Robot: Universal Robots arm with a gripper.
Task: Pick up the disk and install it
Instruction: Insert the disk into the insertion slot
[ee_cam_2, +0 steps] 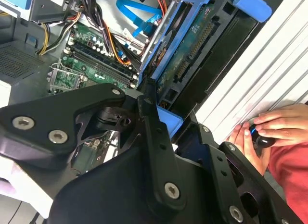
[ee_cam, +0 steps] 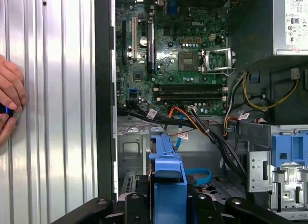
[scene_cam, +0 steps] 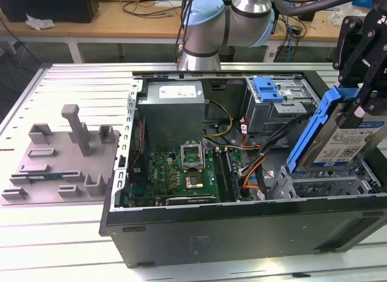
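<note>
1. Where the black linkage gripper (scene_cam: pixel 358 109) hangs at the exterior view's right, we see its fingers clamped on the flat rectangular silver disk (scene_cam: pixel 347 143). They grip it by the blue plastic carrier frame around its edges.
2. The disk hangs tilted below the fingers with its labelled face in view. Its lower edge is close above the grey metal bay (scene_cam: pixel 326 182) of the open black computer case (scene_cam: pixel 242 230). We cannot tell whether disk and bay touch.
3. In the first wrist view, the frame's blue edge runs out from between the 2 fingers (ee_cam: pixel 132 205).
4. In the second wrist view, the disk's underside, with its green circuit board, stretches away from the fingers.
5. Beyond the fingers, on the case floor, lies the large green motherboard (scene_cam: pixel 181 173). Orange and black cables (ee_cam: pixel 192 120) run between it and the disk.
6. A blue plastic bracket (scene_cam: pixel 269 88) sits atop a grey metal drive cage, apart from the fingers and towards the arm's base.
7. Outside the case wall nearest the fingers, a person's hand (ee_cam_2: pixel 269 128) rests on the slatted metal table (scene_cam: pixel 72 258) and holds a small dark object.
8. A grey moulded fixture (scene_cam: pixel 60 155) stands well apart from the fingers, at the exterior view's left.
</note>
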